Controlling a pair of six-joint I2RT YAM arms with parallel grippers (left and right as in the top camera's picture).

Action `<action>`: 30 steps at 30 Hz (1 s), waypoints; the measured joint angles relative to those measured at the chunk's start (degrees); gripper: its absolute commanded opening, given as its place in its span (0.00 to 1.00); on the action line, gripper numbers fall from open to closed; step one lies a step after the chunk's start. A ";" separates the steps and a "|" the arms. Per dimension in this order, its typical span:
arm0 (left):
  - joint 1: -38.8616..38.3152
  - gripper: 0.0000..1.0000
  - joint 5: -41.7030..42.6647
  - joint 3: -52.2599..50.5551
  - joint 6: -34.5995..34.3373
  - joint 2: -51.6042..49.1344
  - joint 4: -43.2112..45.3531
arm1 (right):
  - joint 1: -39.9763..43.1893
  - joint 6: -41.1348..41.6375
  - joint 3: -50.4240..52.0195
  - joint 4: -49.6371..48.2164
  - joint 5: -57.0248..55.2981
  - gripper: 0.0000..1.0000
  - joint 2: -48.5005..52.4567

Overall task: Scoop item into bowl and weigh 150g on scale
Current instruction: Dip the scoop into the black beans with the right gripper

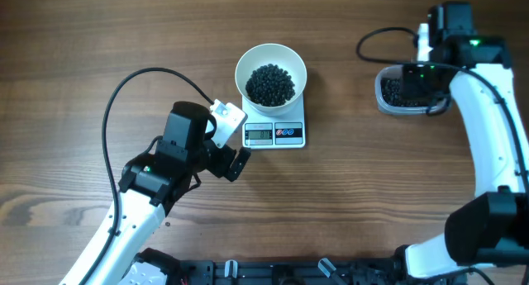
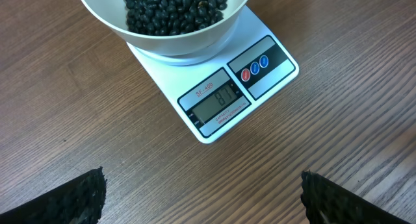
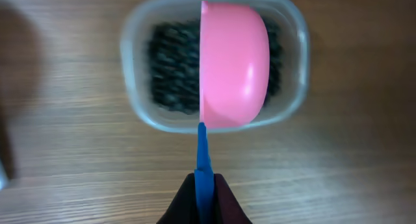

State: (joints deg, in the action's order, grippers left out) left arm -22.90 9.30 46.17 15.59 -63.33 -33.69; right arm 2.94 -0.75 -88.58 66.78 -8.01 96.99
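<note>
The white bowl (image 1: 271, 74) stands on the scale (image 1: 275, 134) and holds a heap of black beans (image 1: 270, 84). In the left wrist view the bowl (image 2: 175, 45) and the scale's lit display (image 2: 218, 100) lie just ahead of my left gripper (image 2: 203, 191). That gripper is open and empty, well above the wood, left of and nearer than the scale (image 2: 260, 62). My right gripper (image 3: 205, 185) is shut on the blue handle of a pink scoop (image 3: 234, 71). The scoop is turned on its side over a clear tub (image 3: 140, 113) of beans (image 3: 169, 68).
The clear tub (image 1: 382, 91) sits at the far right under the right arm. Black cables loop above the wooden table at the left (image 1: 132, 87) and back right (image 1: 372, 41). The arm bases line the front edge.
</note>
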 measured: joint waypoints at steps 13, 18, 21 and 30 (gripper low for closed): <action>0.00 1.00 0.00 0.00 0.00 0.00 0.00 | 2.84 -4.13 0.00 -0.15 -1.92 0.04 4.72; 0.00 1.00 -0.02 0.00 0.00 0.00 0.00 | 2.84 -4.74 0.00 -1.68 -3.89 0.04 5.07; 0.00 1.00 0.00 0.00 0.00 0.00 0.00 | 2.84 -4.85 0.00 -2.21 -4.59 0.04 5.16; 0.00 1.00 -0.02 0.00 0.00 0.00 0.00 | 2.82 -5.38 0.00 -2.49 -5.92 0.04 8.31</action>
State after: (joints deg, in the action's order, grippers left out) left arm -22.90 9.28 46.17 15.59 -63.33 -33.69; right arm 5.76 -6.13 -88.58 64.29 -13.93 105.30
